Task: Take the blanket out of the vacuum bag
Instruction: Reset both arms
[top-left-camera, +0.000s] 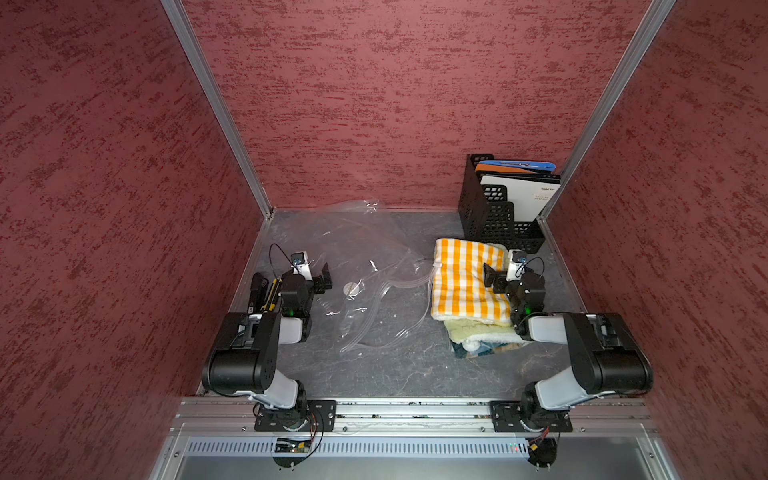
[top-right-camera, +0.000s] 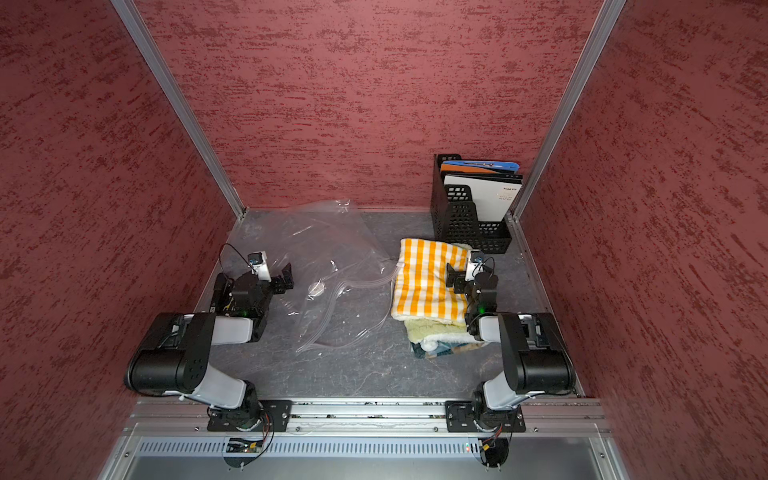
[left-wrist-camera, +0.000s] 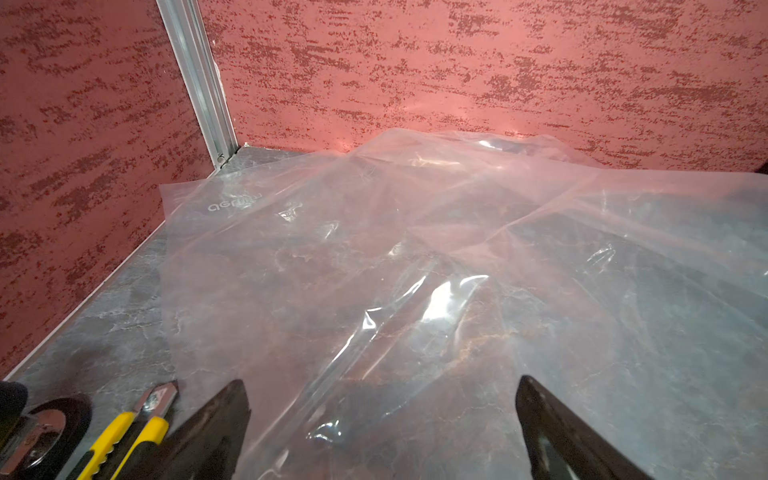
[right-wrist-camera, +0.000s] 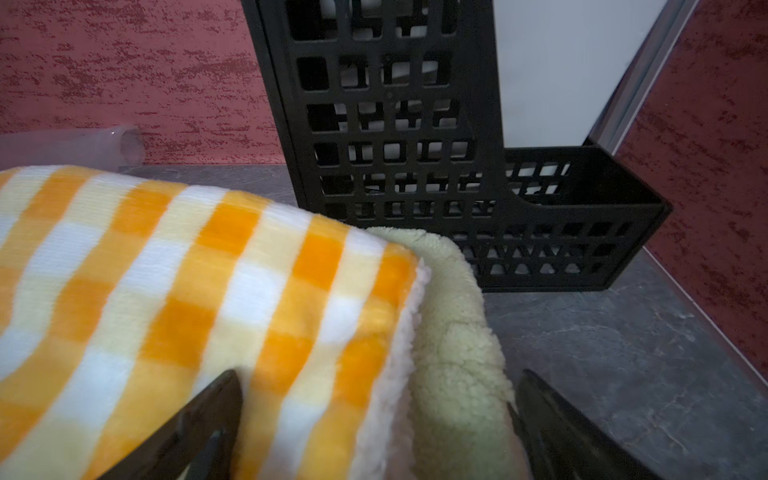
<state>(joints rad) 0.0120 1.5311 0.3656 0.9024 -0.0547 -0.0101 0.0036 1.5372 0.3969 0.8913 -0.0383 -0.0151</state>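
Orange-checked blanket lies folded on the tabletop just beside the empty vacuum bag; left hand and right hand gape open. A low retreat could snag fleece or drag plastic.

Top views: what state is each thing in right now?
vacuum bag: empty, crumpled, lying flat.
blanket: folded, outside the bag, atop folded cloths.
left gripper: open, above the bag.
right gripper: open, at the blanket's edge.
file rack: upright, holding folders.

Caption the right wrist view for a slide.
Open right hand above the folded orange-checked blanket, black mesh file holder behind it on grey table.
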